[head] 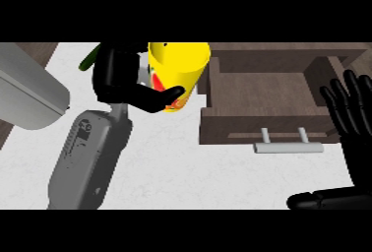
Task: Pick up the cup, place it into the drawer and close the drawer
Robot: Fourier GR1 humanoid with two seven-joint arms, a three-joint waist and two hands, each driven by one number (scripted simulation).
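One yellow cup point(180, 61), upper centre, is grasped by the left hand point(120, 74), just left of the single open drawer point(262, 91). The right hand point(356, 113) rests at the right edge, fingers released. White tabletop point(189, 172) spans lower centre.

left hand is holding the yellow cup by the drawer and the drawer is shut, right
Not quite: the drawer is open, pulled out so its inside shows, as the head view makes plain. The rest holds: the left hand is holding the yellow cup by the drawer.
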